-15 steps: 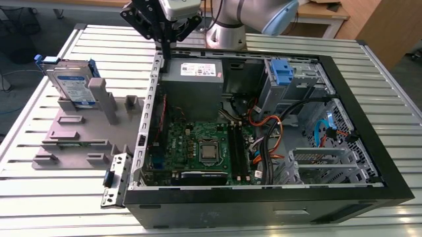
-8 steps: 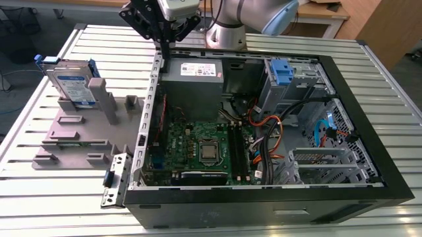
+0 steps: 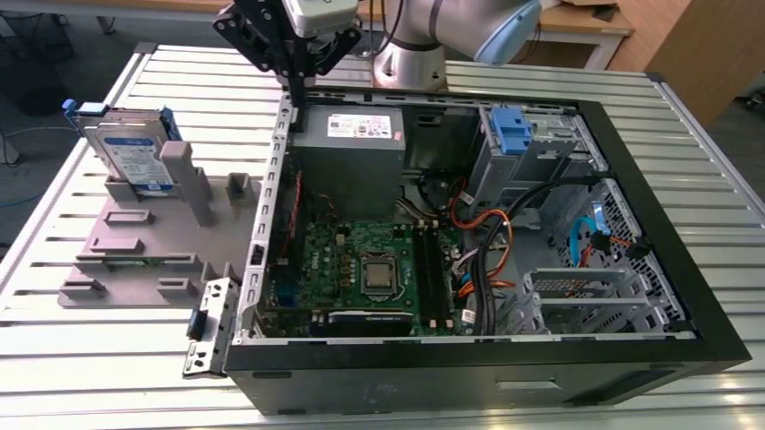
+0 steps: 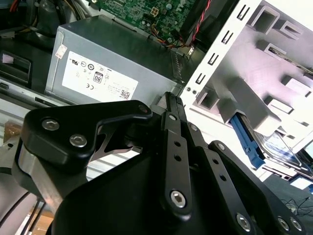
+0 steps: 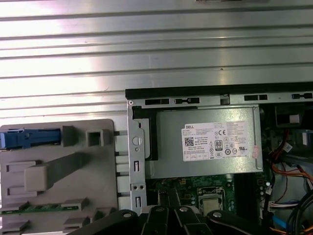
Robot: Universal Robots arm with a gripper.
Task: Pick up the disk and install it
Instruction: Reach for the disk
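My pincer (image 3: 292, 79) above case wall (image 3: 282, 152); air around me open. Disk (image 3: 129, 152) upright in holder (image 3: 132, 242), top free; post (image 3: 189, 175) just beside it. Inside: supply (image 3: 358, 157) beside wall, cables (image 3: 508, 224) crowd space before cage (image 3: 544, 148). Board (image 3: 358, 260) low, open from above.

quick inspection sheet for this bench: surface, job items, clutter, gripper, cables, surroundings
surface: ribbed metal table carrying a grey fixture and an open computer case
job's things: disk stands on edge in the fixture, ungripped
clutter: nothing seen
gripper: gripper shut and empty, above the case's edge by the power supply
cables: orange, black and blue cables bundled inside the case
surroundings: wooden furniture beyond the table, at the exterior view's right
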